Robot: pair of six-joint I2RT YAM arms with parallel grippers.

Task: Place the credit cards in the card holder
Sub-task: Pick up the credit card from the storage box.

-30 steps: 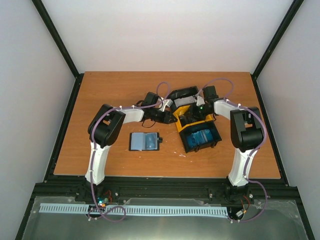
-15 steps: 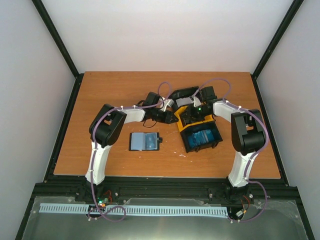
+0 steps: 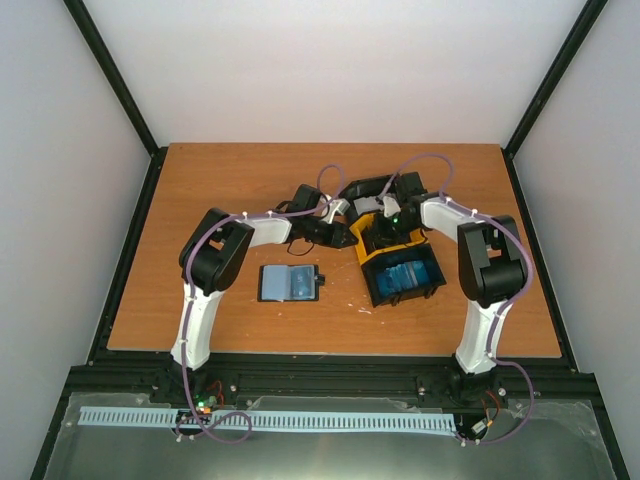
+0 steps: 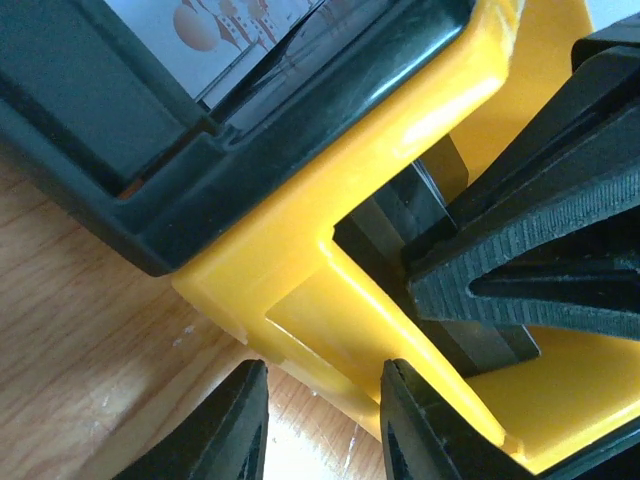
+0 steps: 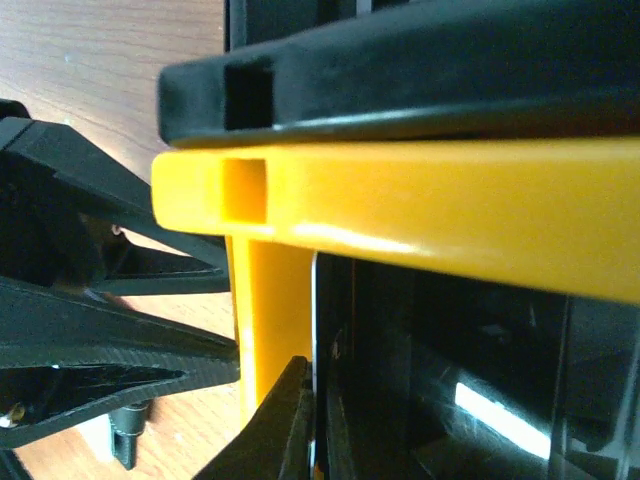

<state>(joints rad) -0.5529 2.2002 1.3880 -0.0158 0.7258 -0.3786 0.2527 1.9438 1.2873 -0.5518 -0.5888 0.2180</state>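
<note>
The black card holder (image 3: pixel 289 283) lies open on the table with a blue card showing inside. More blue credit cards (image 3: pixel 403 274) fill the near compartment of the black-and-yellow tray (image 3: pixel 372 290). My right gripper (image 3: pixel 386 228) reaches down into the tray's yellow middle compartment. Its fingers (image 5: pixel 290 425) are shut on the thin white edge of a credit card (image 5: pixel 314 300) standing against the yellow wall (image 5: pixel 262 300). My left gripper (image 3: pixel 343 232) sits at the tray's left corner (image 4: pixel 300 300). Its jaws stand partly apart, the right one touching the yellow rim.
The tray's far black compartment (image 4: pixel 120 120) holds a light card with orange markings (image 4: pixel 215 25). The two grippers crowd each other at the tray: the right gripper's ribbed fingers (image 4: pixel 540 250) show in the left wrist view. Black frame rails border the wooden table (image 3: pixel 200 180).
My right gripper has shifted a little sideways in the yellow compartment and closed its jaws on the card edge. The left arm and the card holder have not moved.
</note>
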